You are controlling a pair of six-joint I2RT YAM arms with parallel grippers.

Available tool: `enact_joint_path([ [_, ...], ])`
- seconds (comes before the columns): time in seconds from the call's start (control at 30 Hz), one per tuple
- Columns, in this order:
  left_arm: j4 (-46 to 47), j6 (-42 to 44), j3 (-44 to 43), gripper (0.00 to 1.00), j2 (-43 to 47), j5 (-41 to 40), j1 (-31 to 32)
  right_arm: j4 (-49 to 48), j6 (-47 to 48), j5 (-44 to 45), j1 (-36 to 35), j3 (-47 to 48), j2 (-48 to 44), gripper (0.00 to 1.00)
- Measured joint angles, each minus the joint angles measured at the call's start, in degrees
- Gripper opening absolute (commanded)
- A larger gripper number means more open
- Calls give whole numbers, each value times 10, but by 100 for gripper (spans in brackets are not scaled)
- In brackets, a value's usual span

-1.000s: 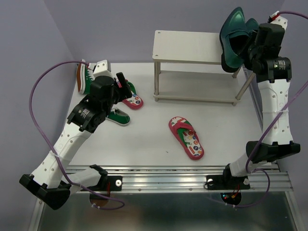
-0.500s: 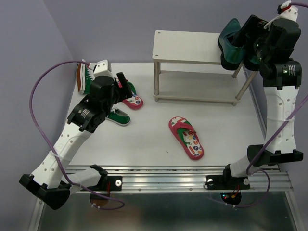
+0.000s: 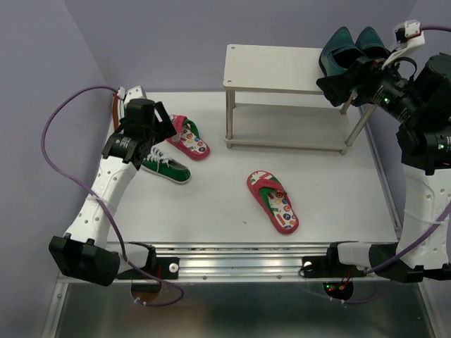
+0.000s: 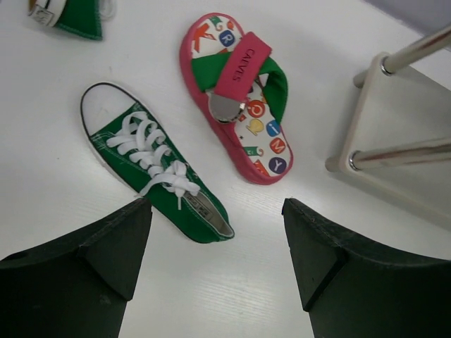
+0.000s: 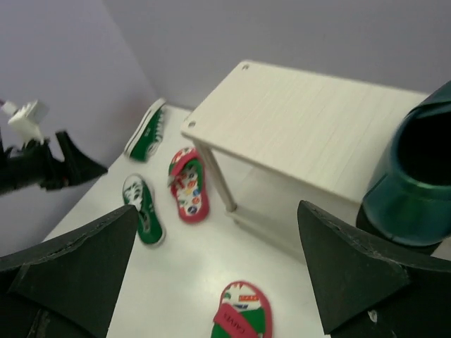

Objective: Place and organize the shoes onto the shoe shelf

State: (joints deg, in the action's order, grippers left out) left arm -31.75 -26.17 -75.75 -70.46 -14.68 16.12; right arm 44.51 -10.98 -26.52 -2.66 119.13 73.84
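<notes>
The pale wooden shoe shelf [image 3: 271, 68] stands at the back of the table. Two shiny teal loafers [image 3: 338, 48] [image 3: 371, 41] rest on the right end of its top board, one showing as a loafer [image 5: 414, 184] in the right wrist view. My right gripper [image 3: 343, 79] [image 5: 217, 208] hangs open and empty just in front of them. One red flip-flop [image 3: 273, 202] [image 5: 243, 315] lies mid-table, the other flip-flop [image 3: 189, 137] [image 4: 243, 98] at the left. Beside it lies a green sneaker [image 3: 166, 167] [image 4: 158, 176]. My left gripper [image 3: 161, 127] [image 4: 216, 205] hovers open above that sneaker's heel, holding nothing.
A second green sneaker [image 3: 115, 113] [image 4: 67, 14] lies on its side at the far left, mostly behind my left arm. The shelf's metal legs [image 4: 394, 153] stand right of the left flip-flop. A purple cable [image 3: 53, 127] loops off the left arm. The shelf's lower tier [image 3: 289, 144] holds nothing.
My right gripper opened, left the teal loafer on the shelf top beside the other, and rose. My left gripper pulled back and left, above the sneaker.
</notes>
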Motion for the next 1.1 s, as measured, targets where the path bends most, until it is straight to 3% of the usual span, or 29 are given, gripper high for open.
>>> enact_joint_path([
  [0.13, -9, 0, 0, 86, -15, 16, -63, 0, 5, -59, -2, -111, -37, 100],
  [0.27, -11, -6, 0, 86, -40, 25, -108, 4, 12, -47, -42, -177, -37, 100],
  [0.5, -17, -12, 0, 86, -97, 22, -135, 12, 25, 76, -230, -316, -30, 100],
  [0.7, -21, -16, 3, 86, -128, 12, -135, 11, 5, 181, -316, -457, -32, 100],
  [0.9, -19, -16, 14, 84, -160, 10, -135, 2, -21, 234, -334, -529, -48, 100],
  [1.1, -7, -26, 104, 84, -136, 13, -130, -17, -34, 275, -334, -553, -79, 100],
])
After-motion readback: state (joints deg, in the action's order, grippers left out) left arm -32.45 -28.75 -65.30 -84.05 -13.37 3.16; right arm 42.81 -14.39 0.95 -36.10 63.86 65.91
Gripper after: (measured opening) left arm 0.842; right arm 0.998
